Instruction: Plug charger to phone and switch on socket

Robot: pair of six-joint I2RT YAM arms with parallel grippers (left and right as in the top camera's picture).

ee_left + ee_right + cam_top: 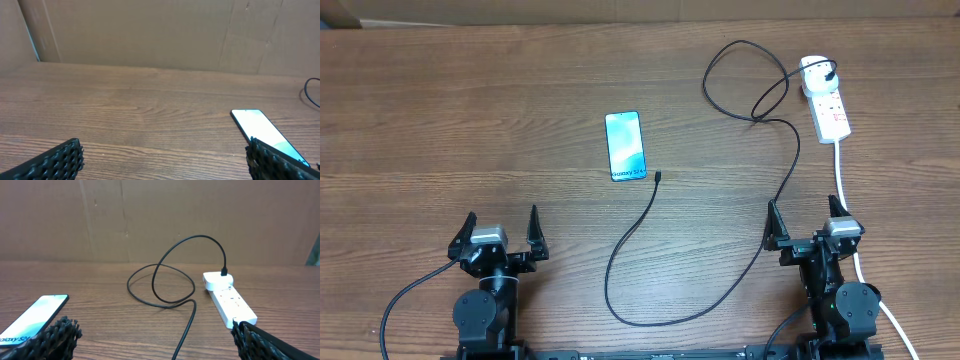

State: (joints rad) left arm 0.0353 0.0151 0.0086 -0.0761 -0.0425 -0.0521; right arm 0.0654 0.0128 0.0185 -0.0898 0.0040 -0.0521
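We cannot read the switches on the power strip (827, 105), far right; its white cord (840, 170) runs off the near edge. The black charger (650, 215) is plugged into it, connector tip (659, 177) lying just right of the blue-screened phone (625, 146), mid-table. Left gripper (502, 213) and right gripper (801, 205) gape wide, empty. Wooden table (440, 120), cardboard wall (150, 30).

table (440, 120): brown wood grain; backdrop (150, 30): plain cardboard wall

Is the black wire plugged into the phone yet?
No, the tip of the charger lies loose beside the bottom corner of the phone, with a small gap between them.
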